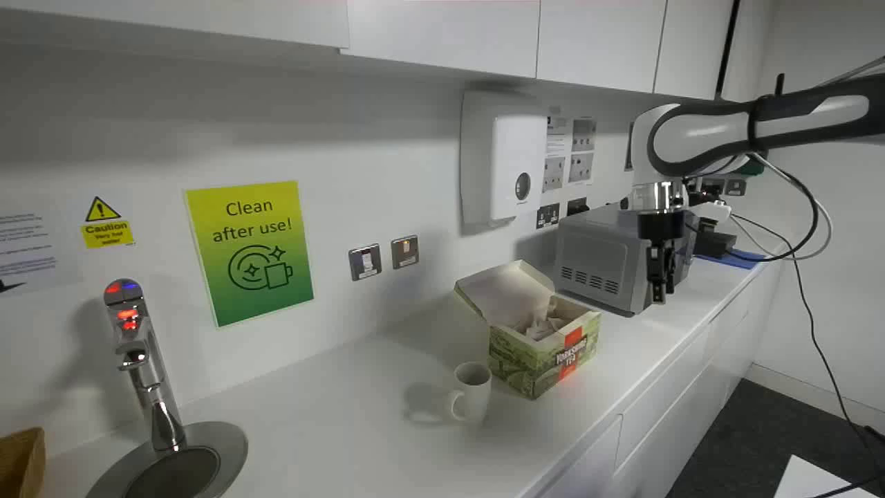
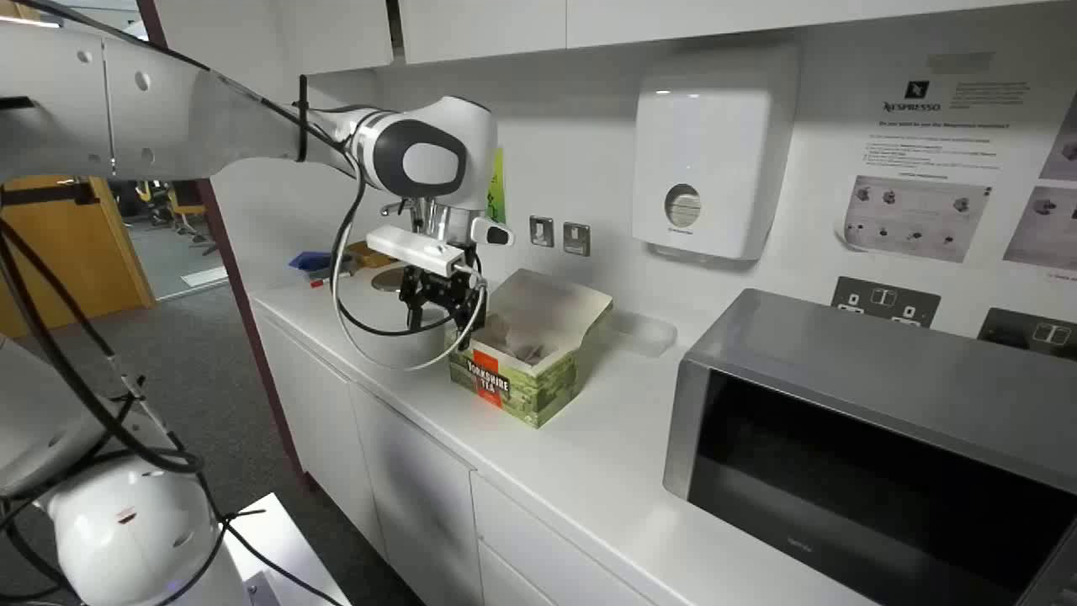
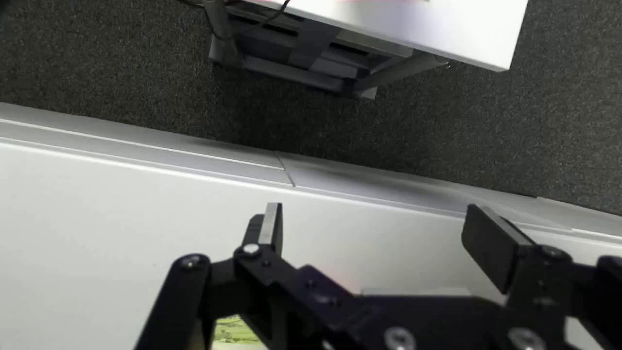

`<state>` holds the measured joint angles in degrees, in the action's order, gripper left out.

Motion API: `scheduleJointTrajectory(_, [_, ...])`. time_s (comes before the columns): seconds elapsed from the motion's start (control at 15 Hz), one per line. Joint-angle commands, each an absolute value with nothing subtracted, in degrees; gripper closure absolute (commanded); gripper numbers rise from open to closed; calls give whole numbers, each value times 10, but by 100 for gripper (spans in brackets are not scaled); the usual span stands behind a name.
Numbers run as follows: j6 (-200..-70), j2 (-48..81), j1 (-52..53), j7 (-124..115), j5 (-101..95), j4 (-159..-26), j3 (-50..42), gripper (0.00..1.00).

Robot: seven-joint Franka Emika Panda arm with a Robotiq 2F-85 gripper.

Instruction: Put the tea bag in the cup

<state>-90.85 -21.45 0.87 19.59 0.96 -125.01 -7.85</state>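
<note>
Room straight down into the box (image 1: 553, 368), raised lid (image 1: 507, 290) barring the way from the wall (image 1: 387, 187); mug (image 1: 475, 400) stands just beside, open counter (image 1: 332, 429) between mug and tap (image 1: 153, 380)!

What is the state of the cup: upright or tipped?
Upright: in an exterior view, the cup rests on the counter with its mouth facing up.
</note>
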Motion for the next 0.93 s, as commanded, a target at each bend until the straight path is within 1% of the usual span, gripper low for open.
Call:
scheduleJointTrajectory(0.0, [-907, -214, 2, 198, 11, -1249, -73, 0])
scheduleJointTrajectory(0.27, [-907, -214, 2, 198, 11, -1249, -73, 0])
scheduleJointTrajectory(0.6, [-1038, -192, -8, 75, 76, -1257, -69, 0])
scheduleJointTrajectory(0.87, [-1154, -155, -11, -34, 90, -1257, -45, 0])
